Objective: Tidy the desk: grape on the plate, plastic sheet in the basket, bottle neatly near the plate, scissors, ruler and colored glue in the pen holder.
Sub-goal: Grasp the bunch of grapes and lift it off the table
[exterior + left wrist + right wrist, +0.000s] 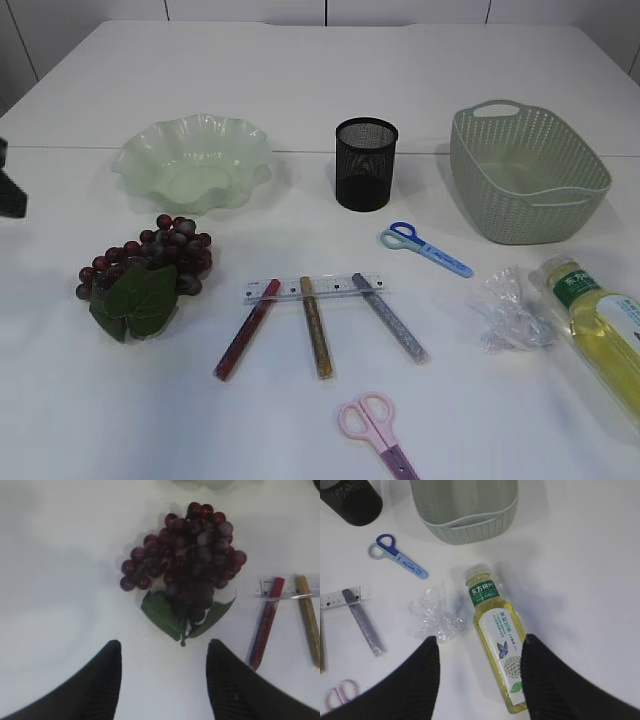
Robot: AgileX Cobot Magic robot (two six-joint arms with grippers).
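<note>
Your left gripper (pixel 164 680) is hovering above the desk (pixel 300 60) with its jaws spread and nothing between them; the grape (pixel 187 560) bunch is lying just ahead of its fingertips, leaves toward you, with the red glue stick (pixel 265 622) off to its right under the ruler (pixel 287 586). Your right gripper (pixel 479 675) is also hanging released, pointing down at the desk. The bottle (pixel 497 635) is lying on its side, reaching between its jaws untouched, cap pointing away. The plastic sheet (pixel 432 615) is sitting just ahead-left, the basket (pixel 465 510) farther ahead, the blue scissors (pixel 397 557) and pen holder (pixel 350 500) beyond to the left.
</note>
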